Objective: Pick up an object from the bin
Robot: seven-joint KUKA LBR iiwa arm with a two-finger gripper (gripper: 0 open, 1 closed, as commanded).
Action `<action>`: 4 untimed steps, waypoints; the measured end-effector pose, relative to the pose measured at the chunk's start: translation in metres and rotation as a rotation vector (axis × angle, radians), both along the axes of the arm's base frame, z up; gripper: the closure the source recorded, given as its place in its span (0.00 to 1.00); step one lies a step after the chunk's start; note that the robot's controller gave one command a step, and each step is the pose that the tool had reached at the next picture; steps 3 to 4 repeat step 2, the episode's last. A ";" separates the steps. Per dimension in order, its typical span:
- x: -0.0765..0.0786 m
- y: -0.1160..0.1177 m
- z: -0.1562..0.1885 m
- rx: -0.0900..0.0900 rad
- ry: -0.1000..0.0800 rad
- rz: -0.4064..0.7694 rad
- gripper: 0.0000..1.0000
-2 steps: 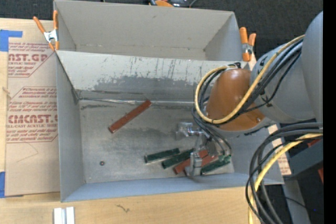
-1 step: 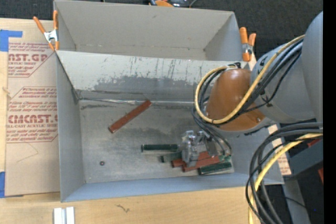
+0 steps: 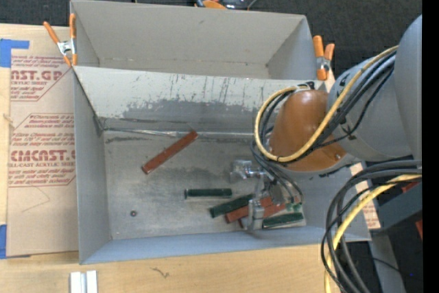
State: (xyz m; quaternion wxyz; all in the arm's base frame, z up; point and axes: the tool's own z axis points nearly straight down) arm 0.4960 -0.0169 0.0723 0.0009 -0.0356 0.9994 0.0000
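The gripper (image 3: 256,211) is down low in the lower right of the bin (image 3: 92,168), right in a little heap (image 3: 278,215) of dark green and red-brown sticks lying crossed. I think it went there because most things to grab are there. I cannot tell if it is spread or pinching. One green stick (image 3: 208,193) lies just left of it, and a red-brown stick (image 3: 169,152) lies alone, up toward the middle.

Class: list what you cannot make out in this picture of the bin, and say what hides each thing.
- Camera view: how many green and red sticks form the heap in the near right corner of the bin; the pincer covers part.
- Whether the pincer holds a stick: too small to tell.
- The bin's right wall: hidden by the arm's orange cover.
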 end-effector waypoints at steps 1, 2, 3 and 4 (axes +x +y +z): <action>0.000 0.000 0.001 0.000 0.001 0.001 1.00; 0.031 -0.015 0.145 -0.001 -0.009 0.007 1.00; 0.031 -0.015 0.145 -0.001 -0.009 0.007 1.00; 0.031 -0.015 0.145 -0.001 -0.009 0.007 1.00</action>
